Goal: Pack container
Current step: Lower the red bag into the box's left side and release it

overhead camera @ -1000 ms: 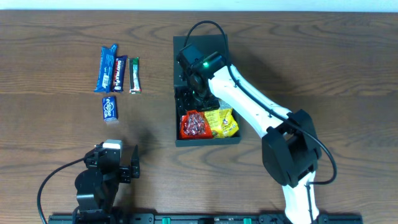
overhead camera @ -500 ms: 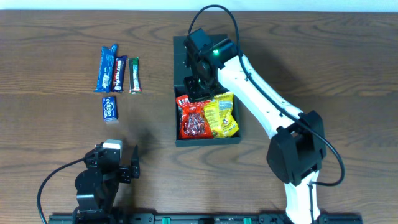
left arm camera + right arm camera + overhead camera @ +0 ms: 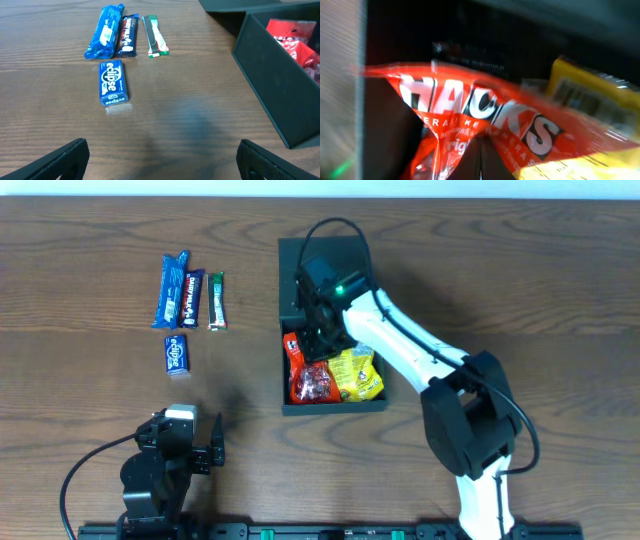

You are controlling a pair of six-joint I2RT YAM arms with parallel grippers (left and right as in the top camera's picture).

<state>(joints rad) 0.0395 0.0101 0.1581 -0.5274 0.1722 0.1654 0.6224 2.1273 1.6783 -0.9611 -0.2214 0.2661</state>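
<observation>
The right gripper (image 3: 316, 345) is down in the dark green-black square box (image 3: 335, 408) over the shiny red bag (image 3: 470, 120), its grip too hidden to tell, and the left gripper (image 3: 165, 157) is spread wide.

This looks like a robotics lab bench. A white arm (image 3: 410, 350) and a black arm (image 3: 155, 475) stand at a black rail (image 3: 330, 532) along the wood-grain surface (image 3: 90, 380). A cable (image 3: 335, 222) loops loose, and snack bars (image 3: 188, 288) lie in a neat row.
</observation>
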